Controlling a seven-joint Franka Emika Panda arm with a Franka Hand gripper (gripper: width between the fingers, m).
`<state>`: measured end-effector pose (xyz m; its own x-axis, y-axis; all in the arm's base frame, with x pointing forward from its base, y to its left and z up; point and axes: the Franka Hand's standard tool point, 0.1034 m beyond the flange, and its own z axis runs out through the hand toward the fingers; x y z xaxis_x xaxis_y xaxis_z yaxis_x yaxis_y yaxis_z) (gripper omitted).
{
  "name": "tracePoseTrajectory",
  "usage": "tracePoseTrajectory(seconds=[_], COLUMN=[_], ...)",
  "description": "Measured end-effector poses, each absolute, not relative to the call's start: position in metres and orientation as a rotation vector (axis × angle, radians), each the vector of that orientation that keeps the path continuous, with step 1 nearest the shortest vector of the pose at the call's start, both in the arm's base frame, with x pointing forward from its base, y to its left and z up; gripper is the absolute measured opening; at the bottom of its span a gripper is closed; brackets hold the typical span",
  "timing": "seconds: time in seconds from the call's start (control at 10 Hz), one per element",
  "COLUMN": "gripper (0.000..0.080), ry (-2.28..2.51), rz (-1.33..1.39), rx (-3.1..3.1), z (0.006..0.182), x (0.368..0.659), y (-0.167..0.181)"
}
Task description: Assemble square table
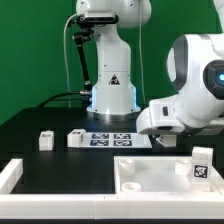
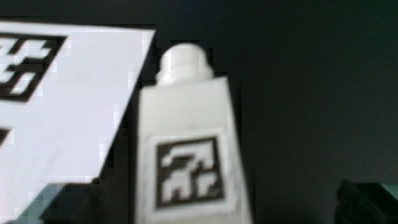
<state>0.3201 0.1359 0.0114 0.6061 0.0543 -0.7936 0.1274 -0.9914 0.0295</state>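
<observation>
We hold our hand (image 1: 163,133) low over the table (image 1: 40,115), its fingers spread wide and gripping nothing. In the wrist view a dark fingertip (image 2: 50,205) shows on each side of one leg (image 2: 187,150), so we judge the hand is lined up to close across its narrow width.

The leg seems to lie flat, tag facing up, just beside the marker board (image 2: 63,100). Its long axis runs roughly along the board's edge, with the rounded peg end pointing away from the fingertips.

Further out, the square panel (image 1: 150,175) lies nearer the exterior camera, with one leg (image 1: 203,168) upright at its edge. Two more legs (image 1: 45,140) (image 1: 77,137) sit toward the exterior view's left.
</observation>
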Motion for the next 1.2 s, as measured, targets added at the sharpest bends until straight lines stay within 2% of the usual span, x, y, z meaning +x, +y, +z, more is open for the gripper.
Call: tracePoseTrajectory(seconds=[0.2,0.3,0.4,0.5,0.6,1.2], gripper=[0.0648,0.0550,0.0550,0.0367,0.0288,0.0288], ry=[0.149,0.146,0.144,0.141,0.138,0.135], rz=[-1.353,-1.354,-1.355,-1.356,-1.357,-1.363], rx=[2.739,2.739,2.740,2.741,2.741,2.756], z=[0.0102,0.0102,0.0101,0.0101,0.0102,0.0145], x=[0.3185,0.3187,0.3188,0.3190,0.3192,0.3265], y=[0.1332,0.1324,0.1319,0.1312,0.1305,0.1244])
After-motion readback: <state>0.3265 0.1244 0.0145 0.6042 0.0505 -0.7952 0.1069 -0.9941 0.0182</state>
